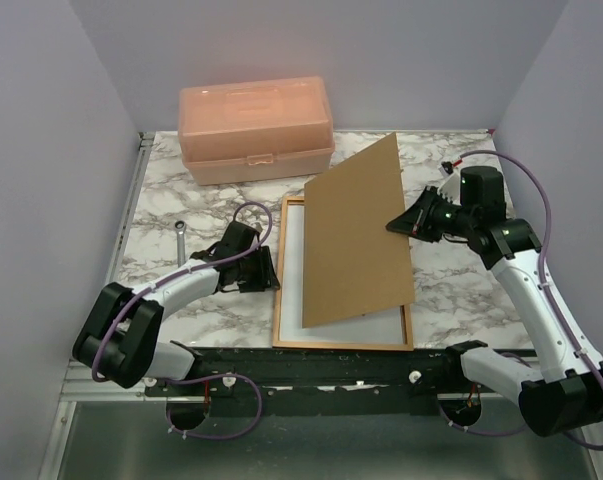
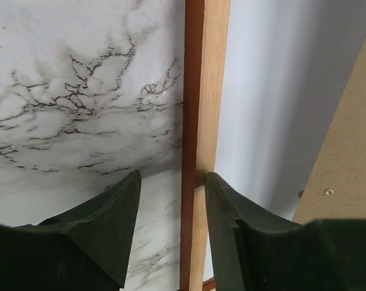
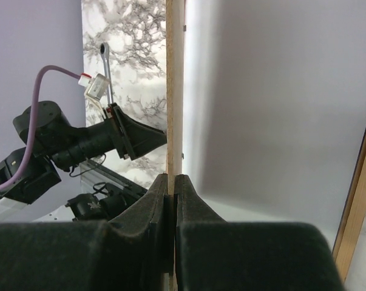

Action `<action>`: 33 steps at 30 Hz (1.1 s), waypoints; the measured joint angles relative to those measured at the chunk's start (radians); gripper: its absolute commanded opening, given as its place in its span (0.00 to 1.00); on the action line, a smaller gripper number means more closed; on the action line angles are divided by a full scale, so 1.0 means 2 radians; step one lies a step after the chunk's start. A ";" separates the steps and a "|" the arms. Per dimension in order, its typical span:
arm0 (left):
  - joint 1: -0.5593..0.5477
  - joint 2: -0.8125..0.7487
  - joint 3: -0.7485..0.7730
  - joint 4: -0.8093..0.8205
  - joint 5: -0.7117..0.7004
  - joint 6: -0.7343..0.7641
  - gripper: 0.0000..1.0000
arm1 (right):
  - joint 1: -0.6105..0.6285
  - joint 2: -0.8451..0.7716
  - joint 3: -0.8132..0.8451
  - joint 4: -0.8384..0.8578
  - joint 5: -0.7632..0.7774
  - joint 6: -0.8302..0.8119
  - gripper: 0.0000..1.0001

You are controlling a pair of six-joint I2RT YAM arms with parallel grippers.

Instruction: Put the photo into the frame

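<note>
Marble-veined table point(image 1: 181, 190) floors a lavender-walled booth. The frame point(image 1: 341, 344) lies flat near its middle, paler tan back upward. Inside the frame lies the photo point(image 1: 292, 250), showing only its plain white back, so the printed side cannot be seen.

The left arm reaches in low from the frame's left, its forearm nearly level with the table and its wrist aimed at the left rail. The left gripper point(image 2: 173, 179) straddles that rail. One finger point(image 2: 231, 218) is close against the rail's inner side, over the photo. The other stands off on the outer side with marble showing in the gap, so the jaws are parted, not clamped.

The right arm comes from the frame's right, elbow high and wrist turned toward the frame. The right gripper point(image 3: 172, 179) is pinched tight on the right edge of the brown backing board point(image 1: 356, 240). The board hangs tilted over the frame — left edge low over the photo, right edge raised high. I cannot tell whether the low edge rests on the photo. It hides most of the frame's right half, and a white strip of photo shows along the left and near rails.

Left of the frame a wrench point(image 1: 182, 240) lies on the marble, near the left arm. Beyond the far rail stands a peach plastic box point(image 1: 253, 128), apart from the frame. Marble shows between the right rail and the table's edge.
</note>
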 measured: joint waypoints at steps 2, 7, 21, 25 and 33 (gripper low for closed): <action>0.000 0.003 0.000 0.006 0.001 0.000 0.44 | 0.000 0.000 -0.009 0.005 -0.001 0.002 0.01; 0.000 0.010 -0.001 0.019 0.005 -0.002 0.39 | 0.000 0.000 -0.022 0.009 -0.004 0.011 0.01; 0.000 0.011 -0.001 0.024 0.007 -0.002 0.38 | 0.000 -0.004 -0.098 0.069 -0.023 0.043 0.01; 0.000 0.011 -0.001 0.024 0.008 -0.002 0.38 | 0.000 -0.004 -0.128 0.090 -0.023 0.047 0.01; 0.000 0.012 -0.001 0.025 0.008 -0.002 0.36 | 0.000 -0.004 -0.135 0.109 -0.024 0.048 0.01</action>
